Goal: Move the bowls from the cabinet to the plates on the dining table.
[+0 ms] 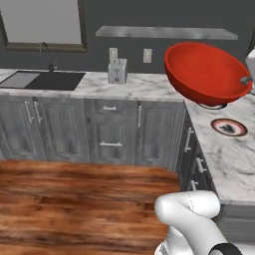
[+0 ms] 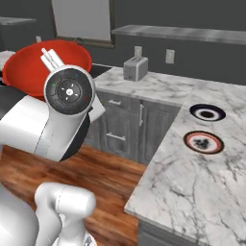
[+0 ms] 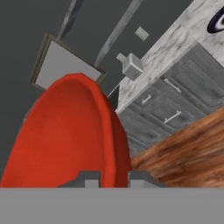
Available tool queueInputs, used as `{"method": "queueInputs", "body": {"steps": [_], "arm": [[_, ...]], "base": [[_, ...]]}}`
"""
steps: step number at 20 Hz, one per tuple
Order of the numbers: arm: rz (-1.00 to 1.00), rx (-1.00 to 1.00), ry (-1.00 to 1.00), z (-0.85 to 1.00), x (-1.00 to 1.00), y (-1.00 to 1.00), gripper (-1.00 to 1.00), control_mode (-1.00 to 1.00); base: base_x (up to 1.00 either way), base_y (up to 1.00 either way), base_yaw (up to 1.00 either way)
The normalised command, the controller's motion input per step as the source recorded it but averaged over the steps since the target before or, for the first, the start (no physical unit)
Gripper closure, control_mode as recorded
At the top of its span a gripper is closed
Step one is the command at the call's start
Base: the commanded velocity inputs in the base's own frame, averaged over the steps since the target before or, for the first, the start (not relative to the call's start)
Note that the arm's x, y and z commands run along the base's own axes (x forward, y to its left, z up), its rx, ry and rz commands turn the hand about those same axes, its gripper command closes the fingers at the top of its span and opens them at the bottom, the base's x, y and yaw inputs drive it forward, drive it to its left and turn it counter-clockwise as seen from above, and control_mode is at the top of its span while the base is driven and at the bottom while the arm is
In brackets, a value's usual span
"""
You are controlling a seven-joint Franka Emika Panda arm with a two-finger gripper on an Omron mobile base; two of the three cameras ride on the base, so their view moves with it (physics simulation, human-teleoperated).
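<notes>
The pincer (image 3: 114, 178) is clamped on the rim of the red bowl (image 1: 206, 73), carried aloft beside the marble surface (image 2: 192, 178) (transport step); next, lowering onto a free plate (image 2: 203, 142) appears required.

Pretty clearly a home kitchen: marble counter (image 1: 149, 85) with a black sink (image 1: 55, 80) and tap (image 1: 46, 54), a silver toaster (image 1: 117, 71), grey panelled cupboards (image 1: 109, 130), wood floor (image 1: 74, 199), window (image 1: 45, 22), plus plates (image 2: 204, 142) set out
</notes>
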Motion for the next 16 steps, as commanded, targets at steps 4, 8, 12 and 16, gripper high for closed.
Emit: {"method": "queueInputs", "body": {"steps": [4, 8, 12, 16], "arm": [[0.00, 0.00, 0.00, 0.00, 0.00, 0.00, 1.00, 1.00], [0.00, 0.00, 0.00, 0.00, 0.00, 0.00, 1.00, 1.00], [0.00, 0.00, 0.00, 0.00, 0.00, 0.00, 1.00, 1.00], [0.00, 0.00, 0.00, 0.00, 0.00, 0.00, 1.00, 1.00]], "base": [[0.00, 0.03, -0.25], [0.00, 0.08, -0.24], [0.00, 0.07, -0.24], [0.00, 0.02, -0.25]]}}
